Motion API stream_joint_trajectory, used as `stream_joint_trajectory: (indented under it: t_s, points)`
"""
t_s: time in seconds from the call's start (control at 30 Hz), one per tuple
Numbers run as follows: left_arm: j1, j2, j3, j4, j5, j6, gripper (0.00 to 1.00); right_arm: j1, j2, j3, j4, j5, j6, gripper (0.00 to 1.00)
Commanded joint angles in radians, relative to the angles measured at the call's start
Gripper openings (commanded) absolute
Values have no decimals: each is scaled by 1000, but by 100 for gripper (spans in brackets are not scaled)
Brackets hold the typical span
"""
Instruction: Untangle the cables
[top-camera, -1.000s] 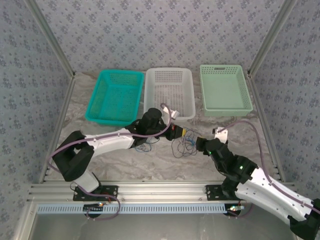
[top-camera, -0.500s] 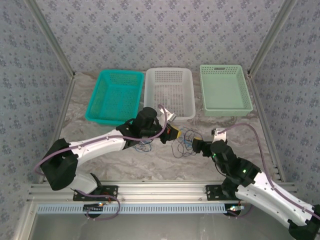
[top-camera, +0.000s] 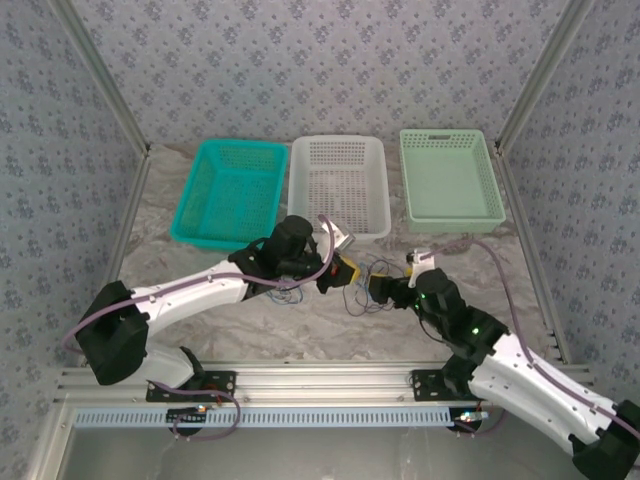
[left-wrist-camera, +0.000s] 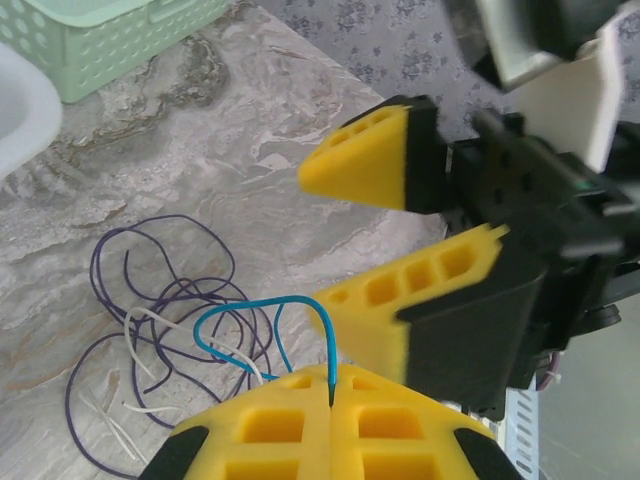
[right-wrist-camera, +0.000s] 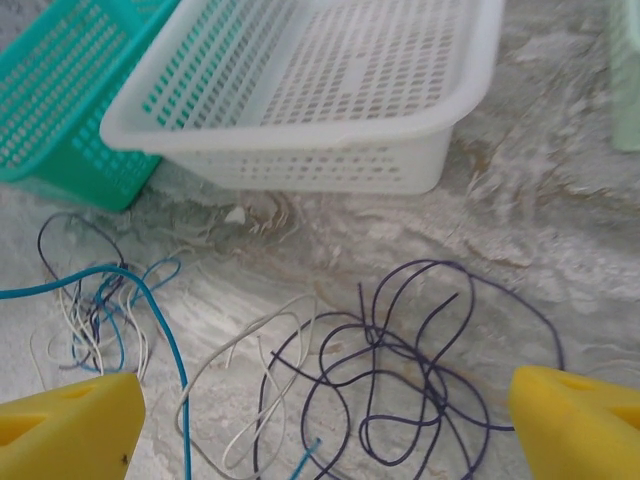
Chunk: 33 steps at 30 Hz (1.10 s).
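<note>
While pinching the blue cable (left-wrist-camera: 262, 305) with the left gripper (left-wrist-camera: 330, 385), pads pressed together on it, and holding the right gripper (right-wrist-camera: 320, 425) with jaws wide apart, gripping nothing, over the cables (top-camera: 362, 290) lying tangled on the table (top-camera: 300, 330) in front of the white basket (right-wrist-camera: 300, 165): risking a tightened knot by tugging blue through the dark cable (right-wrist-camera: 430, 330) loops and dragging the cream cable (right-wrist-camera: 230, 350) along; risking fingers colliding, both grippers crowding close. Staying off the basket wall; finding open table toward the near edge.
</note>
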Motion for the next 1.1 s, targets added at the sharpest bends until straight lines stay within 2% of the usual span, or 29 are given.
stream_joint_trajectory:
  t_s: [0.0,0.33,0.47,0.77,1.07]
  points:
    - [-12,-11,46,9,34,29,0,-6,50,1,113,-70,-22,96]
    - [-14,-46,21,71,49,21,0,-13,222,7,238,-92,-22,95]
    - [-14,-58,13,117,57,-3,0,-13,281,-10,246,-34,-2,92]
    - [-15,-137,9,147,31,3,0,-34,308,-37,131,68,97,81]
    - [-13,-254,-13,116,-69,56,1,-88,350,-47,-13,59,191,76]
